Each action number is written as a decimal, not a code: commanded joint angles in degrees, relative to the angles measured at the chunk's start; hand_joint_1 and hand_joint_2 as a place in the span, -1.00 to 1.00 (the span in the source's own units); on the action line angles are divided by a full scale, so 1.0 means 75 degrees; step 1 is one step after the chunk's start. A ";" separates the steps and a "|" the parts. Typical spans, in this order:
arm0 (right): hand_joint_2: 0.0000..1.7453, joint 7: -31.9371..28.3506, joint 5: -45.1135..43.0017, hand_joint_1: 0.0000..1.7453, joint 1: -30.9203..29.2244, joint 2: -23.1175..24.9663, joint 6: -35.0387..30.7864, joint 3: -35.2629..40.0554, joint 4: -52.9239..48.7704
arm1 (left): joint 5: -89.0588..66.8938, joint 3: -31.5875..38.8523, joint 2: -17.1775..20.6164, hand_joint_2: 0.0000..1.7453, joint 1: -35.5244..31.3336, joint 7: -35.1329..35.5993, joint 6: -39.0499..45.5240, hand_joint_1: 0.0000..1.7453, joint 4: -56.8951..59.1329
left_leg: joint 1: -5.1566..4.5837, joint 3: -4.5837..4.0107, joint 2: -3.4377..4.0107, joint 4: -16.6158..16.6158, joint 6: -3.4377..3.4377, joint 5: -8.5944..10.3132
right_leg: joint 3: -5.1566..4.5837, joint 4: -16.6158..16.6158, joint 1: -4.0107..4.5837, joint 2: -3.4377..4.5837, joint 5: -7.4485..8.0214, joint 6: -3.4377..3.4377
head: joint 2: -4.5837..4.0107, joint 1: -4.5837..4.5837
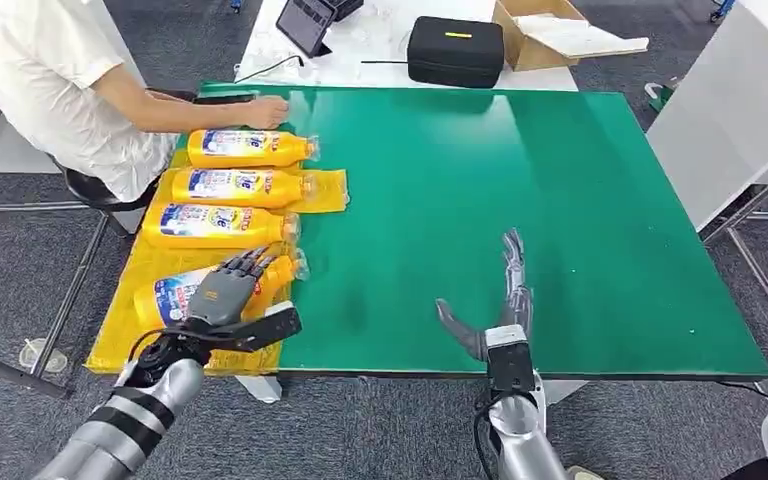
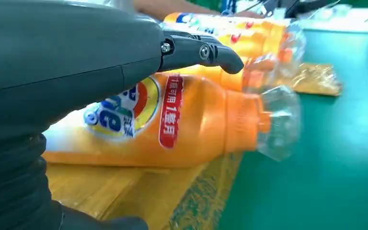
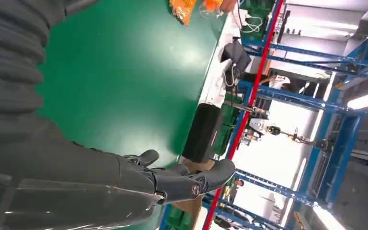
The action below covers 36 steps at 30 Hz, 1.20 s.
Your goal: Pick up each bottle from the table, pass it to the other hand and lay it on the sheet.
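Four orange bottles lie in a row on the yellow sheet (image 1: 132, 268) at the left of the frame. The left hand (image 1: 226, 290) is moving, open, above the nearest bottle (image 1: 165, 297). The right hand (image 1: 505, 300) is spread wide over the green table (image 1: 520, 180), holding nothing.

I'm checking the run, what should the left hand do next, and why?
Probably move away. The left hand is open above the nearest bottle, which already lies on the yellow sheet beside three others, and the right hand is open over bare table.
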 commanded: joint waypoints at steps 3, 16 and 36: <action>1.00 0.0006 0.0008 -1.00 0.0224 -0.0026 -0.0029 -0.0394 -0.0156 | 0.0111 -0.0362 0.0906 1.00 0.1424 -0.0285 0.0574 -1.00 -0.3100 | 0.0002 0.0035 0.0023 0.0001 0.0003 -0.0022 | 0.0029 0.0000 0.0007 0.0009 -0.0016 -0.0015 | 0.0000 0.0003; 1.00 0.0006 -0.0150 -1.00 0.0280 -0.0014 0.0298 -0.0277 -0.0423 | 0.1537 0.0276 -0.0186 1.00 0.2107 -0.1457 0.1540 -1.00 -0.3503 | 0.0002 0.0024 0.0008 0.0002 0.0003 -0.0017 | 0.0023 -0.0002 0.0007 -0.0003 -0.0017 -0.0020 | 0.0000 0.0000; 1.00 0.0006 -0.1038 -1.00 0.1158 0.0165 0.1228 -0.0028 -0.2797 | 0.7053 0.0904 -0.2080 1.00 0.2925 -0.1794 0.0721 -1.00 -0.3939 | -0.0003 0.0012 0.0010 0.0004 0.0007 -0.0031 | 0.0010 0.0000 0.0002 0.0000 -0.0024 -0.0010 | 0.0000 -0.0003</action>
